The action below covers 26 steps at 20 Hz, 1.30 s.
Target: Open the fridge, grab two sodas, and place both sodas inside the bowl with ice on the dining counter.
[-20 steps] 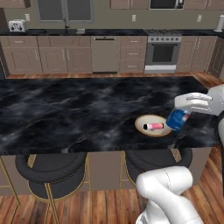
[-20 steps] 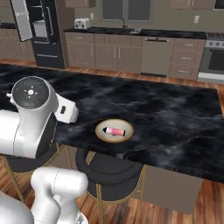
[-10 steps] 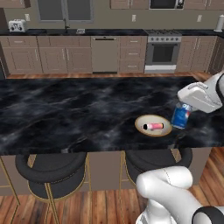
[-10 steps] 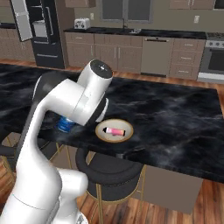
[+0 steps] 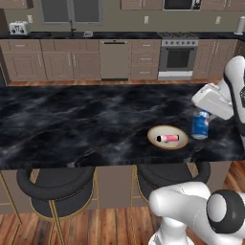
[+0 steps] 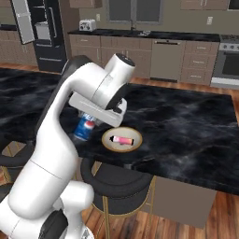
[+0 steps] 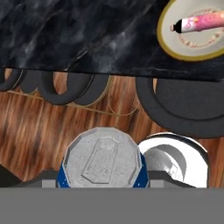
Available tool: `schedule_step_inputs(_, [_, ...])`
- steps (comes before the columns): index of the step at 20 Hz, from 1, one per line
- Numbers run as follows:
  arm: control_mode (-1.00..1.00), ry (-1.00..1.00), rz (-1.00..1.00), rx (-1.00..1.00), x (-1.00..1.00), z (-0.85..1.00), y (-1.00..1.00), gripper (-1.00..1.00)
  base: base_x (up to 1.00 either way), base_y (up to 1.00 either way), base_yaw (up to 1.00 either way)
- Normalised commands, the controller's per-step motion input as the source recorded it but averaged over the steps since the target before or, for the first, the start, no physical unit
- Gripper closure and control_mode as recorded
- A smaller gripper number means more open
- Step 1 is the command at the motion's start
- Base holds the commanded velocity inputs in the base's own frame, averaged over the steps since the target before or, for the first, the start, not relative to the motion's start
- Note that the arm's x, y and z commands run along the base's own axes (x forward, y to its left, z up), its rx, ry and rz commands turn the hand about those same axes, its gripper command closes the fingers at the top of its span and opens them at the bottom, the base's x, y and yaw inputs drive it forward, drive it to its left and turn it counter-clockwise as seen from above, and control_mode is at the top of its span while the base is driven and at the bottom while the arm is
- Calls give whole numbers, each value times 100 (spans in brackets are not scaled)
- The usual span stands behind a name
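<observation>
The can (image 5: 200,125) is pinched in the end effector (image 5: 205,119) beside the bowl (image 5: 167,138), where the bottle (image 5: 168,139) already lies, for placing.

You have one blue soda can (image 5: 200,125), one pink-labelled bottle (image 5: 168,138) and one cream bowl (image 5: 153,132) with a tan rim on the one black marble island (image 5: 72,124). Three round black stools (image 5: 55,184) stand at its near edge. Against the far wall you can count one oven (image 5: 178,58), one dishwasher (image 5: 115,58), one toaster (image 5: 17,28) and one black fridge (image 6: 49,33).
</observation>
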Motion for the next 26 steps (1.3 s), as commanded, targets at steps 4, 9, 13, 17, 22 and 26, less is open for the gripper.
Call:
schedule_step_inputs(4, [-100,2,1,-16,2,-22,-6,100,0,0,0])
schedule_step_inputs(9, [-100,-3,0,-17,0,-17,0,100,0,0,0])
schedule_step_inputs(13, [-100,-6,0,-15,7,-14,0,100,0,0,0])
schedule_step_inputs(17, [-100,-4,0,-11,14,-20,0,100,0,0,0])
schedule_step_inputs(22, [-100,0,0,-8,36,-25,-2,100,0,0,0])
schedule_step_inputs(26, [-100,0,2,-5,52,-18,-8,100,0,0,0])
